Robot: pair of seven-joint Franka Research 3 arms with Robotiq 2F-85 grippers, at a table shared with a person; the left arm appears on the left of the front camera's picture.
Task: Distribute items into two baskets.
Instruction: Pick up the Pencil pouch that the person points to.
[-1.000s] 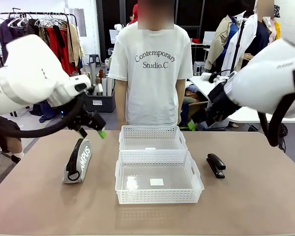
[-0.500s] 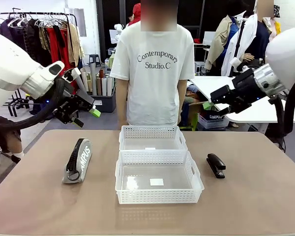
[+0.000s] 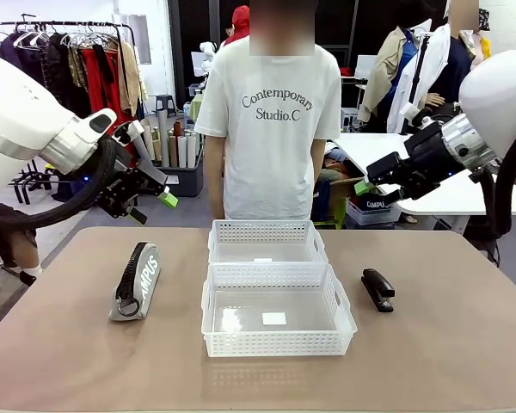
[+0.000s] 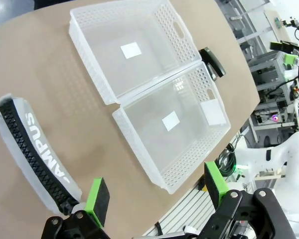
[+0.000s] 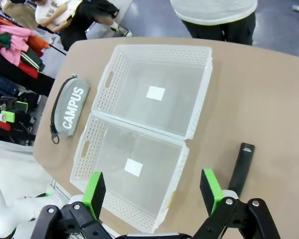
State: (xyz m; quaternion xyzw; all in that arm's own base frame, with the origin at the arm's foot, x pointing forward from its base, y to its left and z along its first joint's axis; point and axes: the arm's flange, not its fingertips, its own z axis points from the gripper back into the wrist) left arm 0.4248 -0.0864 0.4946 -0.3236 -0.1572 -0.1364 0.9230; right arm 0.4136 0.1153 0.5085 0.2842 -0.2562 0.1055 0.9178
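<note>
From my end: L gripper (image 4: pixel 156 191) hangs wide open, empty, up over the tan table (image 3: pixel 69 361)'s left side. Grey fabric CAMPUS zip pouch (image 3: pixel 138 281) lies left of two white lattice plastic baskets (image 3: pixel 279 342), touching each other mid-table. Small black stapler (image 3: pixel 377 289) sits just right of them. R gripper (image 5: pixel 153 190) is up high, open too, holding nothing.

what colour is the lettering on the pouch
White, on the grey pouch; clearest in the right wrist view.
</note>
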